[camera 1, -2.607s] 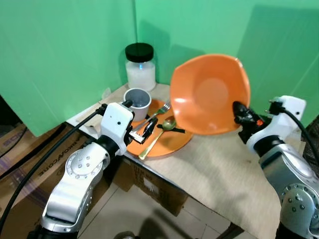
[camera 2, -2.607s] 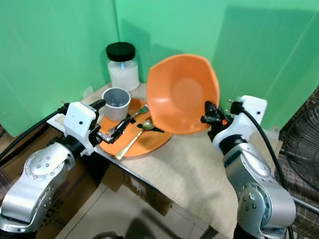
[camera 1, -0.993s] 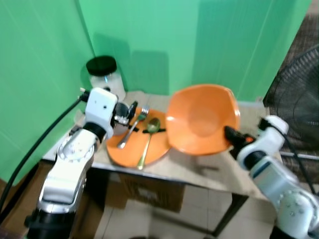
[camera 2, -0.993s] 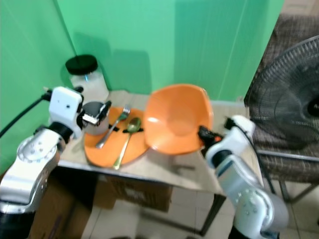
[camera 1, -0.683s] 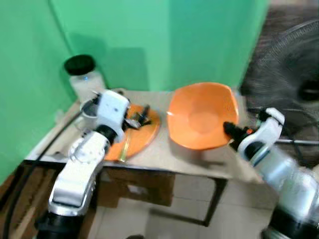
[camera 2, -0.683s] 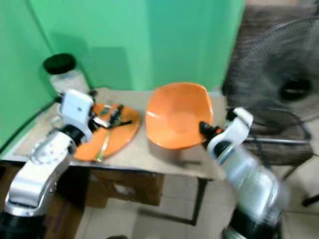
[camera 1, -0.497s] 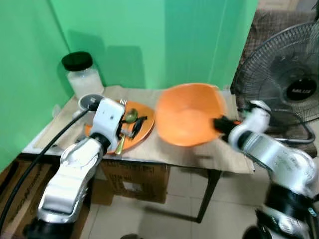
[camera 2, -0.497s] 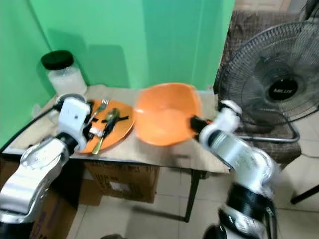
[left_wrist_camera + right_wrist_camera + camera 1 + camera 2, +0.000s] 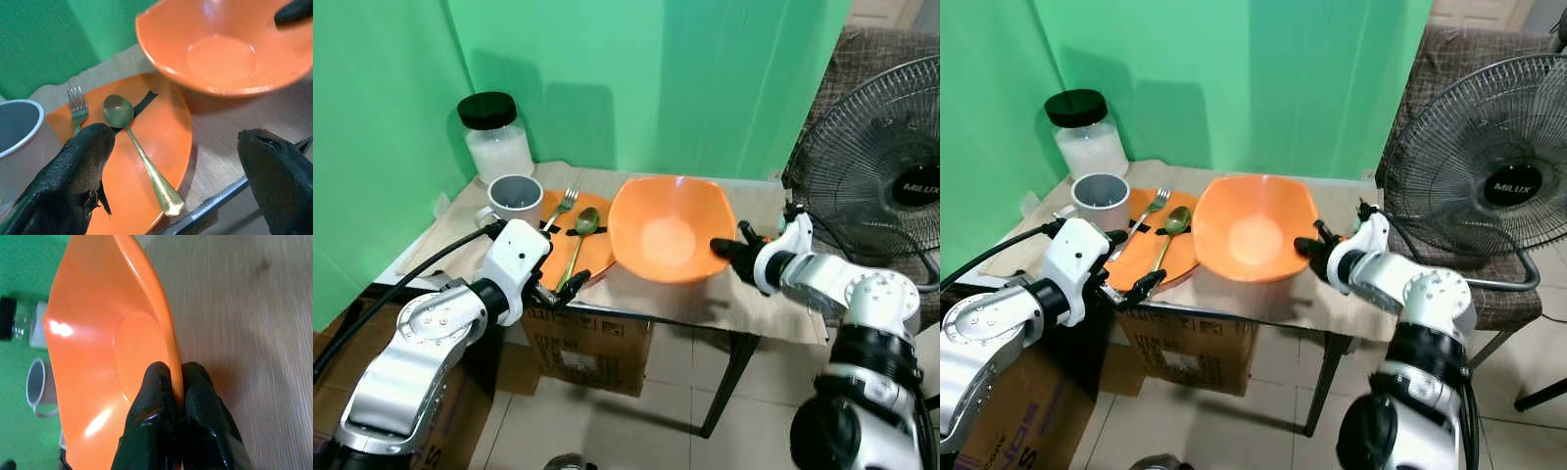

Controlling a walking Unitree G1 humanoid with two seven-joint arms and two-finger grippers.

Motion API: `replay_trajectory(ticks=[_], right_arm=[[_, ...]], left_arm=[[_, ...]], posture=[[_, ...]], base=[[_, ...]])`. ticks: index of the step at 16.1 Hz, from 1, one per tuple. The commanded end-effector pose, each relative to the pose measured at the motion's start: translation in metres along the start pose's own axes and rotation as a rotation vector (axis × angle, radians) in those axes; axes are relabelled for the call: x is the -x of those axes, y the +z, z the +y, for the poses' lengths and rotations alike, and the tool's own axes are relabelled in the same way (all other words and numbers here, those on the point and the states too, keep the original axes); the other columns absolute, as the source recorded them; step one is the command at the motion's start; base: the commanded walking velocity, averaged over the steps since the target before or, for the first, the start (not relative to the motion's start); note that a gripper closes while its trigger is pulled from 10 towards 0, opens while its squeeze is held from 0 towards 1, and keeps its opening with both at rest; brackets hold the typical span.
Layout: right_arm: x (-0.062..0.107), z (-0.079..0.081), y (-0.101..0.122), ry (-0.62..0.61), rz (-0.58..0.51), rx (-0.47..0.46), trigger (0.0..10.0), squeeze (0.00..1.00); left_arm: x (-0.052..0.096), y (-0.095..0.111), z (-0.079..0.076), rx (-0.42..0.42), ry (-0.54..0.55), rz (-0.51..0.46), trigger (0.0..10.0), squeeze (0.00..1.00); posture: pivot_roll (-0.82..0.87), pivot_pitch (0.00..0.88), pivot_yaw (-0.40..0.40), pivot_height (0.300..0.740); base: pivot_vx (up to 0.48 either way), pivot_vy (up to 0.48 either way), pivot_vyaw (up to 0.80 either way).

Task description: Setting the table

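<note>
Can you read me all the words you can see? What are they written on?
"MILUX": on the round middle of the fan, easiest to read in the right eye view.
A few dark letters show on the cardboard box by the robot's left arm, but they are cut off and too unclear to read.

— What do we lose sight of here?
— The orange plate (image 9: 590, 238) slips partly under the bowl (image 9: 668, 226), and the fan (image 9: 1489, 191) is cut by the edge.
— And the left pincer (image 9: 555, 291)?
— It hides the counter (image 9: 636, 302) edge.
</note>
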State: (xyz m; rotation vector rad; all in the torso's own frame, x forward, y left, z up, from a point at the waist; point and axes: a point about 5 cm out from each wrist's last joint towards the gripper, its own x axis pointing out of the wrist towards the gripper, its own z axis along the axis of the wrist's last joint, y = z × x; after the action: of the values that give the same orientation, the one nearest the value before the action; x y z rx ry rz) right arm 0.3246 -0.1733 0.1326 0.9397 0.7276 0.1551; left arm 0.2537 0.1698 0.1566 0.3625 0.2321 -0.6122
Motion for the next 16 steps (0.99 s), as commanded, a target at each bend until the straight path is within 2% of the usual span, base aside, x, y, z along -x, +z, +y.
replay_trajectory(ticks=[1,6,7,8,11,12,13,15,16], right_arm=[[0.001,0.008,0.010,0.035,-0.040,-0.007,10.0,0.00],[-0.015,0.002,0.021,-0.061,-0.059,-0.092,10.0,0.00],[-0.016,-0.001,0.020,-0.086,-0.036,-0.107,10.0,0.38],[-0.017,-0.002,0.019,-0.091,-0.022,-0.115,10.0,0.55],[-0.016,-0.004,0.019,-0.087,0.008,-0.110,10.0,0.82],[-0.016,-0.003,0.019,-0.087,0.009,-0.115,10.0,0.95],[-0.015,0.001,0.021,-0.072,0.003,-0.093,10.0,1.00],[-0.012,0.004,0.023,-0.055,0.002,-0.083,10.0,1.00],[-0.007,0.006,0.023,-0.033,0.009,-0.051,10.0,1.00]], left_arm=[[0.001,0.006,0.003,-0.022,0.001,-0.014,10.0,0.00],[0.001,0.006,0.000,-0.021,-0.046,-0.003,10.0,0.00],[0.004,0.006,0.000,-0.022,-0.049,0.002,10.0,0.00],[0.004,0.005,0.001,-0.022,-0.049,0.004,10.0,0.00],[0.009,0.003,0.009,-0.015,-0.013,0.022,10.0,0.00],[0.009,0.003,0.012,-0.012,0.003,0.025,10.0,0.00],[0.010,0.004,0.019,-0.011,0.042,0.022,10.0,0.00],[0.011,0.006,0.033,-0.007,0.137,0.012,10.0,0.00],[0.012,0.006,0.049,-0.006,0.239,0.002,10.0,0.24]], posture=[[0.09,0.000,0.021,0.740],[0.09,0.000,0.022,0.740],[0.09,0.000,0.019,0.740],[0.09,0.000,0.019,0.740],[0.09,0.000,0.019,0.740],[0.09,0.000,0.019,0.740],[0.09,0.000,0.024,0.740],[0.09,0.000,0.025,0.740],[0.09,0.000,0.024,0.740]], base=[[0.000,0.000,0.00],[0.000,0.000,0.00],[0.000,0.000,0.00],[0.000,0.000,0.00],[0.000,0.000,0.00],[0.000,0.000,0.00],[0.000,0.000,0.00],[0.000,0.000,0.00],[0.000,0.000,0.00]])
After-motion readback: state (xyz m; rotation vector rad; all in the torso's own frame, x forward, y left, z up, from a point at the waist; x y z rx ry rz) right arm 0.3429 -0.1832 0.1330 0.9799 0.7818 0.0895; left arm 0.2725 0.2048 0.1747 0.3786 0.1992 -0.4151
